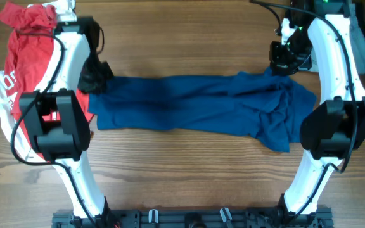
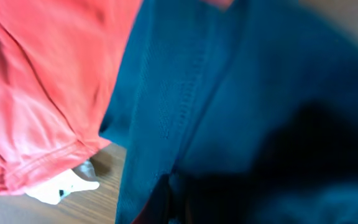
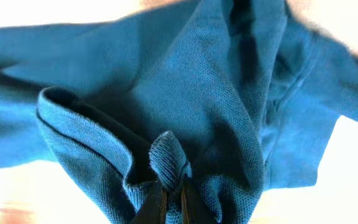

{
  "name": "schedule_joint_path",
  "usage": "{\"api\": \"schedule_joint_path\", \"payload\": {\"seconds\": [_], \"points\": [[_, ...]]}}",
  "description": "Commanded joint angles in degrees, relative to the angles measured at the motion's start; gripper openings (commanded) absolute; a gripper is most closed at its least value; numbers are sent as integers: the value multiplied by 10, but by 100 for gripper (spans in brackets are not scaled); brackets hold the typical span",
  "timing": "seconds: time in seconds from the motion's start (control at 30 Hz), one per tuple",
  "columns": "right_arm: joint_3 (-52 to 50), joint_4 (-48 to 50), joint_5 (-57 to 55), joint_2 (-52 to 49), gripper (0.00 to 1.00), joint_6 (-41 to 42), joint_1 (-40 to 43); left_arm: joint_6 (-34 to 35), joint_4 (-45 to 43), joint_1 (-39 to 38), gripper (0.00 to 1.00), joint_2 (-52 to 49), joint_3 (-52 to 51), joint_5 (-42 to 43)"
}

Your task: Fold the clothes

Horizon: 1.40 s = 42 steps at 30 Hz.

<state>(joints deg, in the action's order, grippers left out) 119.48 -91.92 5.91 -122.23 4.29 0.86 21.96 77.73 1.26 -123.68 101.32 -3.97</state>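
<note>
Right claw (image 3: 171, 190) on blue shirt (image 3: 210, 106), wrist and overhead views

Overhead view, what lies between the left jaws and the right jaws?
The blue garment, lying lengthwise on the table, fills the stretch from the left jaws to the right jaws, as the overhead view shows.

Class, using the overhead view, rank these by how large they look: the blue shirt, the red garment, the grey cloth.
1. blue shirt: largest.
2. red garment: partly hidden by the left arm, so its extent is unsure.
3. grey cloth: smallest, cut off by the picture's edge.
</note>
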Motion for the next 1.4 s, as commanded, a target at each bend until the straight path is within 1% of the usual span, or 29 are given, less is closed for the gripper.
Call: {"api": "schedule_joint_path", "payload": {"seconds": [0.0, 0.1, 0.2, 0.37, 0.5, 0.53, 0.57, 0.6, 0.63, 0.67, 0.7, 0.73, 0.77, 0.8, 0.83, 0.9, 0.93, 1.07, 1.17, 1.23, 1.3, 1.37], "points": [[-42, -3, -15, 16, 4, 5, 3, 10, -24, 5, 4, 7, -69, 12], [-74, -3, -7, 18, 4, 9, 3, 10, -45, 5, 4, 7, -95, 12], [-117, -3, 3, 25, 4, 8, 2, 10, -56, 5, 4, 7, -99, 12], [-216, 0, -2, 32, 4, 10, 2, 10, -76, 5, 4, 7, -100, 11], [-282, 29, -45, 32, 4, 51, 5, 10, -86, 5, 4, 7, -100, 11], [-292, 50, -47, 32, 4, 54, 10, 10, -88, 5, 8, 7, -100, 12], [-293, 63, -47, 32, 7, 61, 13, 10, -90, 5, 16, 7, -100, 12], [-292, 74, -47, 32, 16, 64, 16, 10, -91, 5, 21, 7, -100, 12], [-290, 92, -47, 32, 27, 64, 20, 10, -92, 5, 32, 7, -100, 11], [-287, 105, -47, 32, 43, 63, 23, 9, -92, 5, 50, 7, -100, 11], [-283, 118, -47, 32, 54, 63, 25, 8, -93, 5, 62, 7, -100, 11], [-280, 127, -47, 32, 60, 62, 26, 8, -95, 5, 69, 7, -100, 11], [-272, 140, -47, 32, 66, 63, 27, 8, -98, 5, 79, 7, -100, 11], [-263, 148, -47, 32, 70, 63, 27, 8, -101, 5, 86, 7, -100, 11], [-255, 153, -47, 32, 72, 63, 28, 8, -105, 6, 87, 7, -100, 11], [-226, 163, -46, 32, 73, 62, 28, 8, -109, 10, 95, 7, -99, 12], [-209, 165, -45, 32, 73, 61, 28, 8, -106, 13, 96, 7, -96, 12], [-134, 161, -9, 32, 76, 22, 28, 8, -55, 26, 98, 21, -66, 33], [-86, 149, 6, 33, 79, 17, 28, -6, -18, 28, 99, 54, -43, 48], [-64, 145, 10, 33, 80, 16, 28, -23, -15, 26, 100, 85, -39, 71], [-57, 153, 28, 34, 81, 16, 28, -27, -19, 25, 100, 115, -39, 76], [-57, 166, 54, 34, 81, 6, 28, -63, -29, 25, 100, 136, -39, 76]]}}
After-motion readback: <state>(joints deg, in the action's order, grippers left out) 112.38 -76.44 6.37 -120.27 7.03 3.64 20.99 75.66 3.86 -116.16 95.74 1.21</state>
